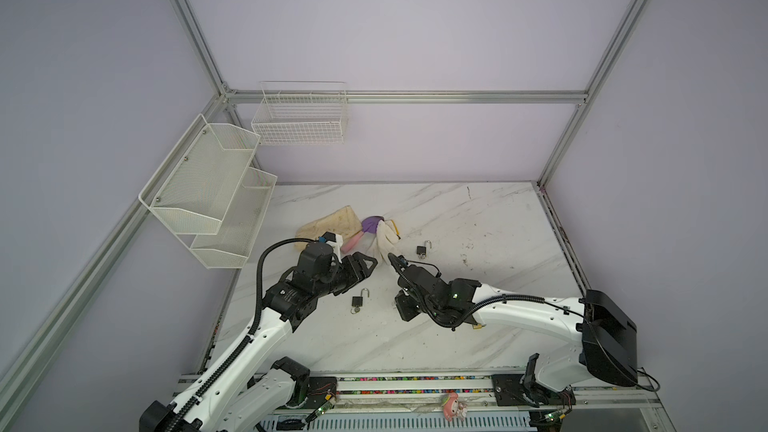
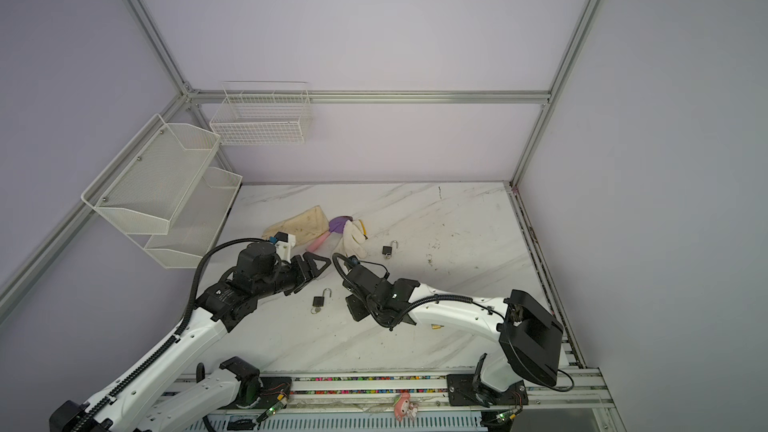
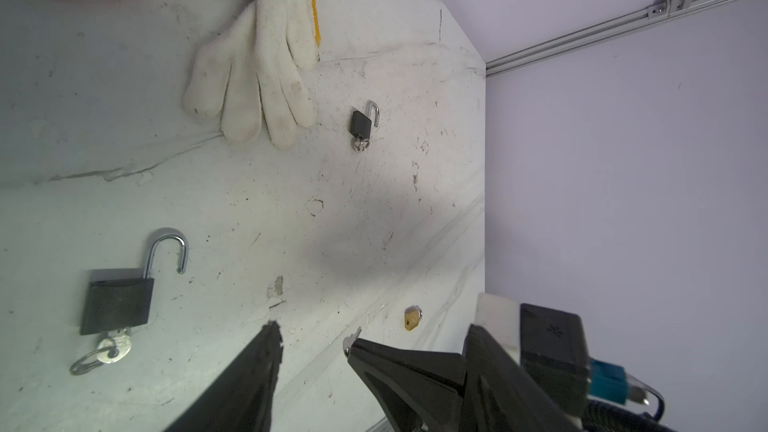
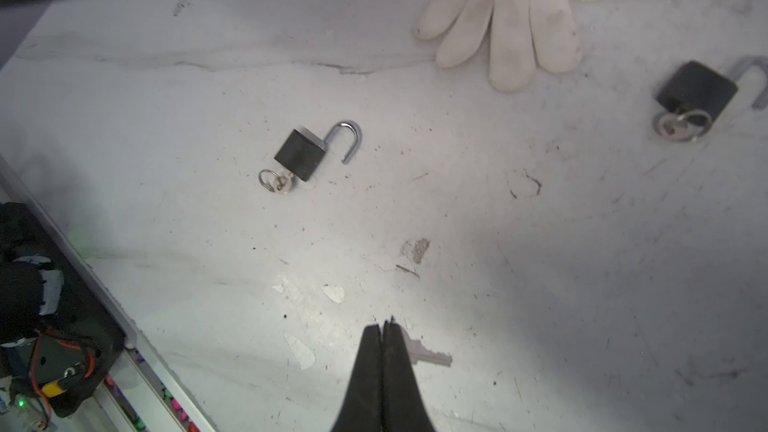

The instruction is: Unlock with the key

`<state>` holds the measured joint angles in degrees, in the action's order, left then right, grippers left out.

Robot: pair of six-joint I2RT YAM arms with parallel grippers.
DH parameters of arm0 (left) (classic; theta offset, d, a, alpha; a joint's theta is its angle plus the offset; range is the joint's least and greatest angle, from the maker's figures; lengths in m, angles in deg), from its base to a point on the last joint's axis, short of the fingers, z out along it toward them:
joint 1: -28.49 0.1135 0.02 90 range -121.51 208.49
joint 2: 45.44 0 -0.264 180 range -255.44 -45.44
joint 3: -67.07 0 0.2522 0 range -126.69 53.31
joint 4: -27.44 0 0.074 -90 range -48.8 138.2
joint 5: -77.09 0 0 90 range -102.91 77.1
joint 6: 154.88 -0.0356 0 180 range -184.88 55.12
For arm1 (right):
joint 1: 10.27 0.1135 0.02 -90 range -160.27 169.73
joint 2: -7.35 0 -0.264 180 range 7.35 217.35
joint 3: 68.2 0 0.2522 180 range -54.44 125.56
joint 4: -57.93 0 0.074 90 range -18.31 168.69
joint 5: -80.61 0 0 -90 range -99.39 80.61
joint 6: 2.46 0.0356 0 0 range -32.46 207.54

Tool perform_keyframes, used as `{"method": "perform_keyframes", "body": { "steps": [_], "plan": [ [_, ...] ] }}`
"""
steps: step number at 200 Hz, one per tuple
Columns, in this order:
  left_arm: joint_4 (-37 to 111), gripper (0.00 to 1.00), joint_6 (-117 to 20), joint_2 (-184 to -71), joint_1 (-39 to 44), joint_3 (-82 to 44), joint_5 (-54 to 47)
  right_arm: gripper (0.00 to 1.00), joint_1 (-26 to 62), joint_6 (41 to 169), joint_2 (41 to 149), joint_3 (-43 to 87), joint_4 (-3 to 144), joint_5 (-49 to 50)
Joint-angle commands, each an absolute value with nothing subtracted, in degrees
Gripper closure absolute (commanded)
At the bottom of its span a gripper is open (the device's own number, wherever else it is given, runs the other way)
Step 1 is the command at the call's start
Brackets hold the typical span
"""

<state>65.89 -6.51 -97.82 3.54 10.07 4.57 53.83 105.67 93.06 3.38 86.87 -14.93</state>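
My right gripper (image 4: pixel 383 322) is shut low over the marble table, and a small silver key (image 4: pixel 432 356) sticks out sideways from its tips. The left wrist view shows the key's tip (image 3: pixel 351 335) at those shut fingers. My left gripper (image 1: pixel 371 261) hovers open just left of them, holding nothing. Between the arms lies a black padlock (image 1: pixel 356 301) with its shackle swung open and a ringed key in its base. A second open black padlock (image 1: pixel 422 249) lies by the glove. A small brass lock (image 3: pixel 411 320) lies under my right forearm.
A white knit glove (image 1: pixel 386 238), a purple and a pink item and a beige cloth (image 1: pixel 328 224) lie at the back of the table. Two white wire baskets (image 1: pixel 208 184) (image 1: pixel 301 118) hang on the walls at the left. The table's right edge meets the wall frame.
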Motion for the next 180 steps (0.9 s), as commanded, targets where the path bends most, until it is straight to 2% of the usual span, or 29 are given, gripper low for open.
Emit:
{"method": "perform_keyframes", "body": {
  "steps": [1, 32, 63, 85, 119, 139, 151, 180],
  "plan": [
    [63.7, 0.29, -2.5, -97.2, 3.9, 7.0, 10.1, 1.00, 54.1, 92.2, 89.5, 3.4, 75.9, -13.3],
    [72.7, 0.30, -10.5, -98.3, 6.9, 2.1, 9.0, 1.00, 54.0, 78.4, 87.0, 1.7, 66.9, -9.0],
    [70.7, 0.31, -13.0, -100.3, 11.5, -0.5, 20.8, 1.00, 54.1, 67.3, 87.9, 2.8, 65.6, -4.7],
    [69.6, 0.32, -15.3, -101.5, 11.9, -3.1, 25.2, 1.00, 54.1, 62.1, 88.4, 2.8, 63.7, -3.8],
    [78.4, 0.32, -15.3, -103.7, 12.3, -6.3, 22.5, 1.00, 54.1, 61.1, 88.8, 3.7, 61.3, -5.1],
    [67.7, 0.32, -4.6, -100.8, 12.3, -0.4, 22.3, 1.00, 54.0, 62.4, 89.5, 3.2, 59.1, -6.0],
    [59.9, 0.32, 0.3, -98.1, 12.4, 4.3, 19.0, 1.00, 53.3, 65.9, 90.2, 3.8, 58.0, -5.5],
    [51.8, 0.33, 8.8, -94.2, 15.2, 12.0, 13.2, 1.00, 50.6, 78.2, 91.0, 4.7, 53.7, -1.0]
  ]
}}
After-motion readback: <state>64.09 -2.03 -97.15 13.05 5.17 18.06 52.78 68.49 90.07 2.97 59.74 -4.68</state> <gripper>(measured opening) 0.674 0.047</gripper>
